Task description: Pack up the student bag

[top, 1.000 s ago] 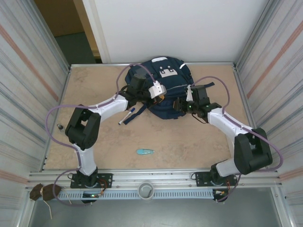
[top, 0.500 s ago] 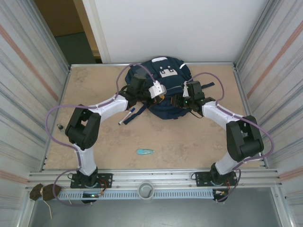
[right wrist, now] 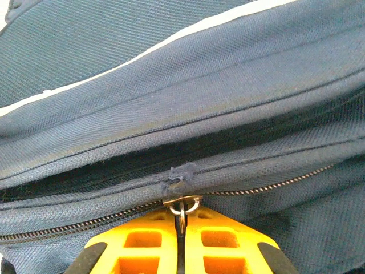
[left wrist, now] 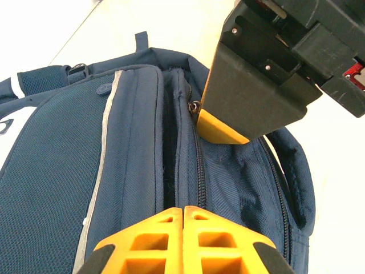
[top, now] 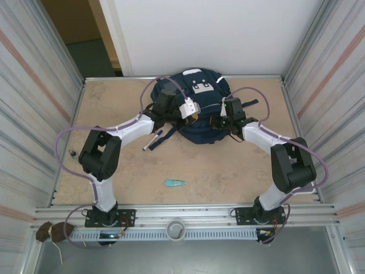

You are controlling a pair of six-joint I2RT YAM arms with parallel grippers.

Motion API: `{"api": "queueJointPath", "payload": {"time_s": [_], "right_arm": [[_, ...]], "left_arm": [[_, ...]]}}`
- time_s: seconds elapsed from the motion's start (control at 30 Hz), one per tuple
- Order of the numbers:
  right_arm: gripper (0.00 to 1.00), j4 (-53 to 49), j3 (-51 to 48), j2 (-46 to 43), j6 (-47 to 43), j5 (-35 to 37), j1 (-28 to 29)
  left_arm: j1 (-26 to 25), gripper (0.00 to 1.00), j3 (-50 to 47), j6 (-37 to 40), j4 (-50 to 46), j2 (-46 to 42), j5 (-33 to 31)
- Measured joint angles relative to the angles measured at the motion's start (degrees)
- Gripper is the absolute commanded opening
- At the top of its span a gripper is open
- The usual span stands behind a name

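Top view high, rear, downward; wrist views near, facing shared student bag (top: 199, 131)

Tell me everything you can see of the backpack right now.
The backpack is navy woven fabric and lies at the far middle of the table. It has a thin pale stripe, white label patches, straps and metal-toothed zips. The right gripper is shut on a zip pull. The left gripper is shut just over a zip seam.
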Motion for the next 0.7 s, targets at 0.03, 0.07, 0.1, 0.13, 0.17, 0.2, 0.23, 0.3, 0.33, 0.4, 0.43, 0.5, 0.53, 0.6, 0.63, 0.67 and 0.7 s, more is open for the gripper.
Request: {"api": "queueJointPath", "payload": {"time_s": [0.03,0.07,0.1,0.13,0.17,0.2,0.23,0.3,0.33,0.4,0.43,0.5,0.53,0.6,0.63,0.67,0.7], "right_arm": [[0.0,0.42,-0.24,-0.04,0.0,-0.04,-0.04],[0.0,0.9,-0.68,-0.17,0.0,-0.13,-0.17],[0.0,1.27,-1.18,-0.39,-0.02,-0.22,-0.24],[0.0,1.55,-1.97,-1.03,0.0,-0.31,-0.35],[0.0,1.75,-2.82,-1.84,0.0,-0.52,-0.44],[0.0,1.86,-3.39,-2.56,0.0,-0.9,-0.42],[0.0,2.03,-3.98,-3.43,0.02,-1.46,-0.42],[0.0,2.19,-4.63,-4.87,0.04,-1.92,-0.31],[0.0,2.19,-4.98,-5.7,0.09,-2.1,-0.26],[0.0,2.21,-5.49,-6.95,0.28,-2.75,-0.24],[0.0,2.21,-5.7,-7.45,0.37,-3.06,-0.15],[0.0,2.14,-6.21,-8.35,0.7,-3.41,0.24],[0.0,1.99,-6.47,-8.9,1.07,-3.58,0.57],[0.0,1.05,-6.69,-9.9,1.4,-3.8,1.33],[0.0,0.52,-6.71,-10.51,1.51,-4.04,1.77],[0.0,0.15,-6.71,-10.99,1.53,-4.17,2.12],[0.0,-0.35,-6.71,-11.56,1.55,-4.37,2.47]], "left_arm": [[0.11,0.0,-0.11,0.04,0.0,0.0,0.0],[0.2,0.0,-0.26,0.2,0.0,0.0,-0.02],[0.22,0.0,-0.39,0.37,0.0,0.0,-0.09],[0.22,0.02,-0.61,0.63,0.0,0.0,-0.48],[0.2,0.11,-0.94,1.11,0.0,-0.09,-0.92],[0.17,0.18,-1.2,1.55,-0.07,-0.2,-1.33],[0.11,0.28,-1.51,2.27,-0.28,-0.35,-1.9],[-0.13,0.44,-1.99,3.45,-1.16,-1.14,-3.8],[-0.37,0.5,-2.14,4.22,-1.55,-1.7,-4.96],[-0.98,0.57,-2.25,5.77,-2.16,-2.82,-7.37],[-1.6,0.6,-2.25,6.64,-2.32,-3.34,-8.61],[-3.19,0.63,-2.23,8.35,-2.4,-4.02,-10.71],[-4.17,0.63,-2.08,9.29,-2.6,-4.02,-11.74],[-5.6,0.63,-1.31,10.82,-3.41,-3.56,-13.42],[-6.19,0.62,-0.59,11.47,-4.09,-3.08,-14.08],[-6.58,0.61,0.15,12.15,-4.46,-2.47,-14.71],[-6.75,0.57,0.87,12.66,-4.79,-1.9,-15.15]]}}
